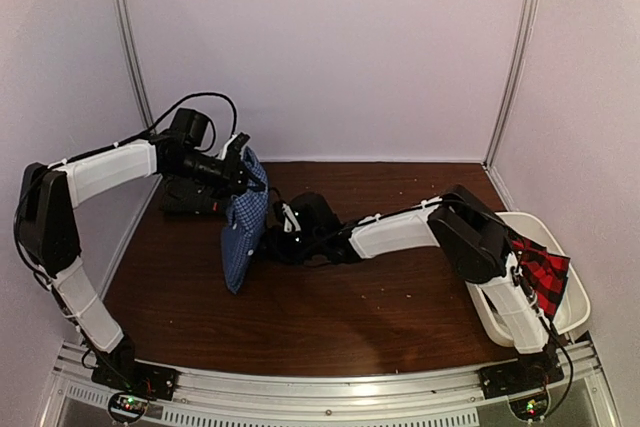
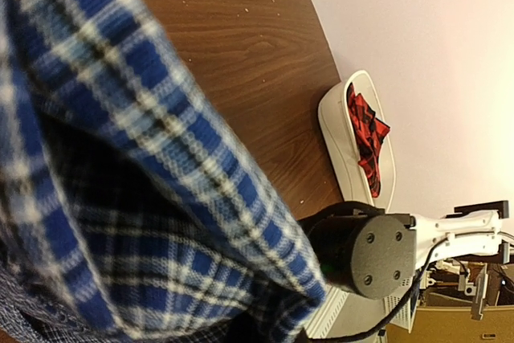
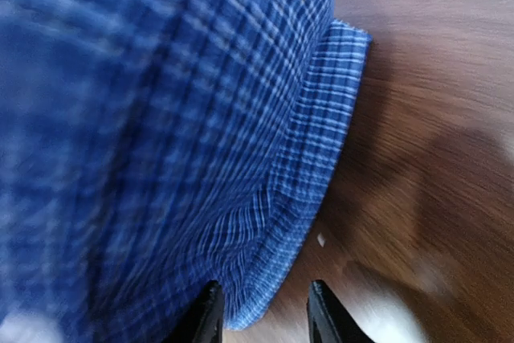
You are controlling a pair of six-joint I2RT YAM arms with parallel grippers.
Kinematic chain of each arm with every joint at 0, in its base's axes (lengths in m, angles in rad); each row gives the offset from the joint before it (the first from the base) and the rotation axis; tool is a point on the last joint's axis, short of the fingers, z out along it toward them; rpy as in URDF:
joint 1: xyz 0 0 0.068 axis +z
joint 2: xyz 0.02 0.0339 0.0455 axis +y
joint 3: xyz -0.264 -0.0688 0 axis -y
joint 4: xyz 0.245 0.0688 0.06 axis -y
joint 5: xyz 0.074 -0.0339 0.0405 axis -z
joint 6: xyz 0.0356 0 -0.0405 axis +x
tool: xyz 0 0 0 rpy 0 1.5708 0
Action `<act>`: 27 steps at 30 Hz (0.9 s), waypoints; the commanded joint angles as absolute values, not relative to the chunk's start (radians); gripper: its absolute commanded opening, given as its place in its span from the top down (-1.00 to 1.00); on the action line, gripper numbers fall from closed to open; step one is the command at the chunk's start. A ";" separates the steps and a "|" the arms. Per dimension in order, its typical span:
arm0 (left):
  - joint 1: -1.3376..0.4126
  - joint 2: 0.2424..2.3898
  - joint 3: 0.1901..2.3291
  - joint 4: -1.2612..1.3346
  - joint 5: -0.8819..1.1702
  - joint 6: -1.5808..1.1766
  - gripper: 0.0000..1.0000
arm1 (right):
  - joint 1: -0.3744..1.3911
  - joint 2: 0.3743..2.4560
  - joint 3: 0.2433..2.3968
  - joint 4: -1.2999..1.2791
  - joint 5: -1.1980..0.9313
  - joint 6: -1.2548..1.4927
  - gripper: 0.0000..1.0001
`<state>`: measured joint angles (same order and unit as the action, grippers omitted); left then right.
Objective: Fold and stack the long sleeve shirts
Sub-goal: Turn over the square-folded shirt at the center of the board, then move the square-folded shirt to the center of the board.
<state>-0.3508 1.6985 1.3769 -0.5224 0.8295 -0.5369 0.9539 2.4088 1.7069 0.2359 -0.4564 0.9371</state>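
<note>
Blue gingham shirt (image 1: 243, 232) hanging in a narrow, bunched drape over the left-centre of the table (image 1: 380, 307), lower end close to the wood; lifted, probably, to turn the folded cloth over and lay it down. Fine blue-and-white check, creased. Pinched at the top by the left gripper (image 1: 238, 169), pressed together on the cloth. Right gripper (image 3: 265, 315) low at the hem, fingers parted around its edge, not clamped, seemingly just letting go of the cloth. Red-and-black plaid shirt (image 1: 543, 272) in the white tub (image 1: 578, 309), far right.
</note>
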 commanded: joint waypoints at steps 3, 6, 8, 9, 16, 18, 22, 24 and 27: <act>-0.377 1.732 1.423 -0.427 0.858 -0.549 1.00 | 0.906 2.117 1.504 0.294 -0.430 0.820 0.15; -0.409 1.763 1.448 -0.426 0.847 -0.551 1.00 | 0.882 1.973 1.394 0.257 -0.380 0.767 0.10; -0.447 1.796 1.479 -0.421 0.822 -0.563 1.00 | 0.862 1.872 1.314 0.221 -0.334 0.729 0.09; -0.477 1.820 1.495 -0.407 0.810 -0.578 1.00 | 0.851 1.826 1.278 0.201 -0.308 0.712 0.07; -0.676 2.085 1.763 -0.328 0.651 -0.724 -0.01 | 0.701 1.582 1.080 0.094 -0.262 0.671 -0.05; -0.694 2.104 1.811 -0.301 0.627 -0.752 -0.28 | 0.689 1.551 1.069 0.044 -0.244 0.647 -0.12; -0.680 2.084 1.829 -0.322 0.574 -0.740 -0.38 | 0.687 1.533 1.056 0.007 -0.223 0.614 -0.24; -0.663 2.053 1.797 -0.338 0.542 -0.725 -0.38 | 0.689 1.540 1.048 -0.016 -0.221 0.607 -0.25; -0.626 1.979 1.675 -0.335 0.507 -0.715 -0.38 | 0.689 1.569 1.043 -0.029 -0.230 0.596 -0.26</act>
<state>-0.6865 2.0941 1.7641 -0.3611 0.5884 -0.7261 0.6827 1.5578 1.0557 0.0181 -0.2478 0.6331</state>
